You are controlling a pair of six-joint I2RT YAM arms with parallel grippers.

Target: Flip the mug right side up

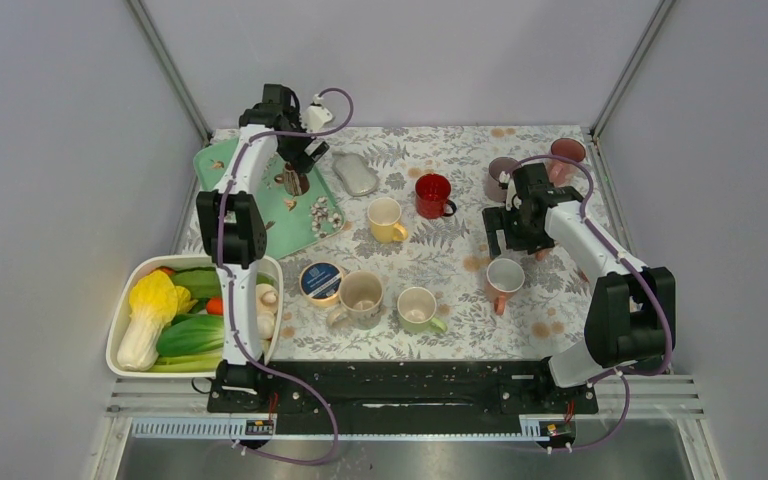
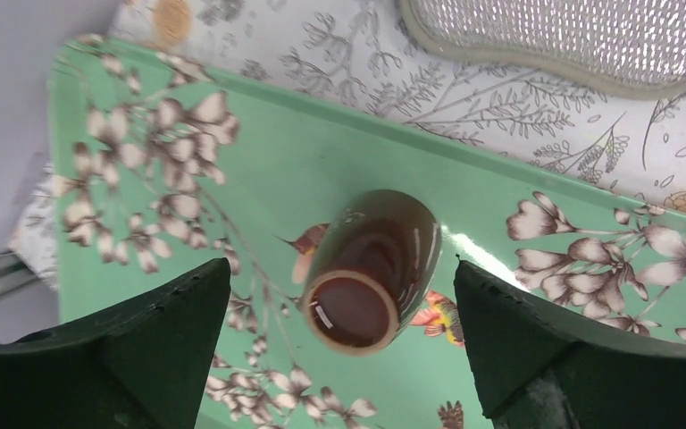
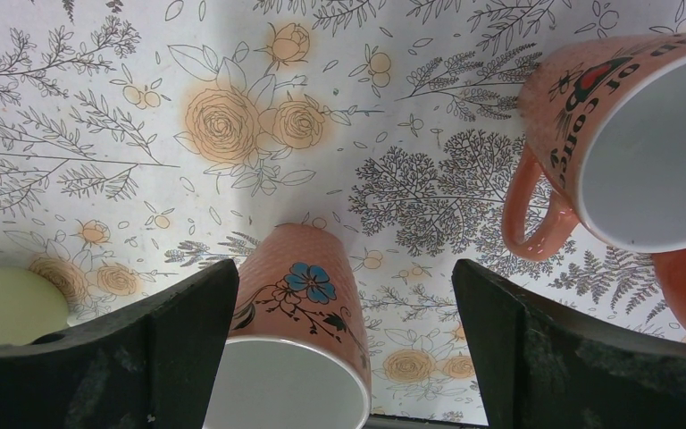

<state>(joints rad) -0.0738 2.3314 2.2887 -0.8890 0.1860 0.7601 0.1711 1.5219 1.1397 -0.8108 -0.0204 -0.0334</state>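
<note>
A brown mug (image 2: 375, 268) (image 1: 294, 182) stands on the green flowered tray (image 2: 322, 152) (image 1: 290, 235) at the back left. Its pale-ringed round end faces my left wrist camera; I cannot tell whether that end is base or mouth. My left gripper (image 2: 339, 268) (image 1: 296, 165) hangs open above it, fingers on either side and clear of it. My right gripper (image 3: 344, 268) (image 1: 508, 225) is open too, over an orange mug with a blue flower (image 3: 299, 331), mouth up, close to the left finger. An orange handled mug (image 3: 625, 134) (image 1: 505, 275) stands upright nearby.
A silver mesh pad (image 1: 356, 172) lies beside the tray. Red (image 1: 432, 194), yellow (image 1: 387, 220), beige (image 1: 360, 293) and green (image 1: 418, 308) mugs and a blue-lidded tin (image 1: 320, 280) stand mid-table. Two dark mugs (image 1: 567, 152) stand at the back right. A vegetable basket (image 1: 117, 322) sits front left.
</note>
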